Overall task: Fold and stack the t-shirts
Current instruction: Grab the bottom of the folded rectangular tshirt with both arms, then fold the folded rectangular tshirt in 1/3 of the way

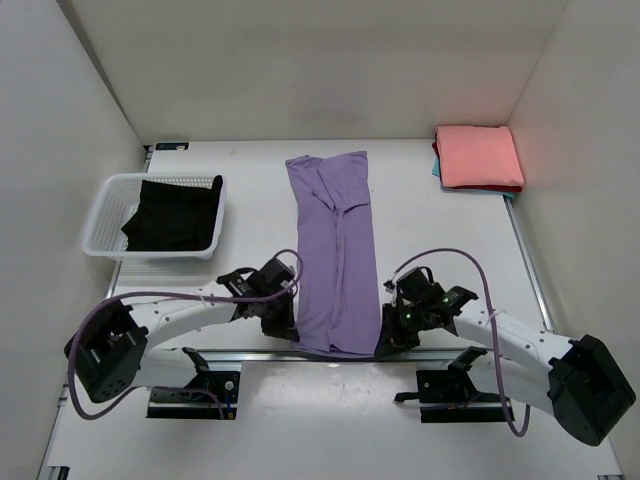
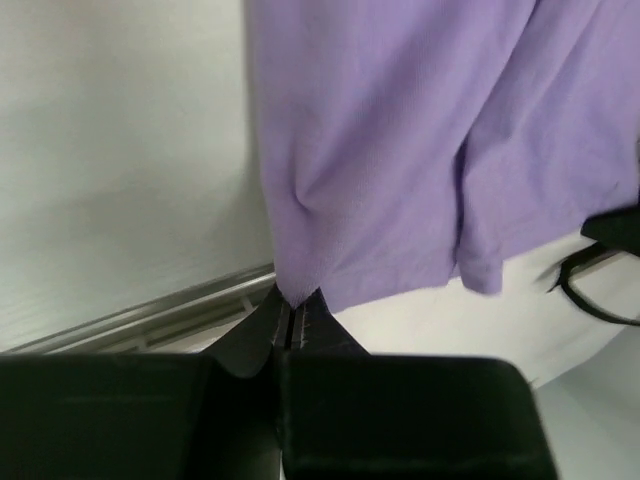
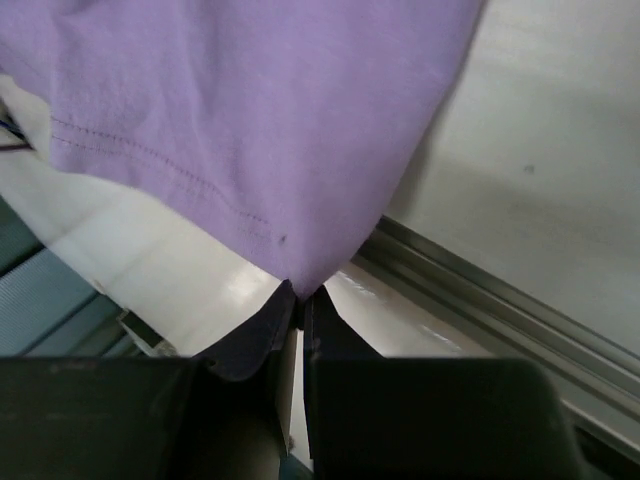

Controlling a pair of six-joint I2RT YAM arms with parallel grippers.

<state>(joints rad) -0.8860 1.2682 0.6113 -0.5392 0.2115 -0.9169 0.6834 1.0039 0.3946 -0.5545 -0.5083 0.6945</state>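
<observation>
The lilac-purple t-shirt (image 1: 335,250) lies folded into a long strip down the table's middle, from the far side to the near edge. My left gripper (image 1: 283,325) is shut on its near left corner (image 2: 297,290). My right gripper (image 1: 385,340) is shut on its near right corner (image 3: 305,285). Both corners are lifted a little over the near edge. The salmon-pink t-shirt (image 1: 479,157) lies folded at the far right, on a dark red one and a teal one (image 1: 437,170) whose edge just peeks out. The black t-shirt (image 1: 177,214) lies in the basket.
The white lattice basket (image 1: 105,215) stands at the left. A metal rail (image 3: 500,290) runs along the table's near edge below both grippers. White walls close in the back and both sides. Purple cables loop off both arms.
</observation>
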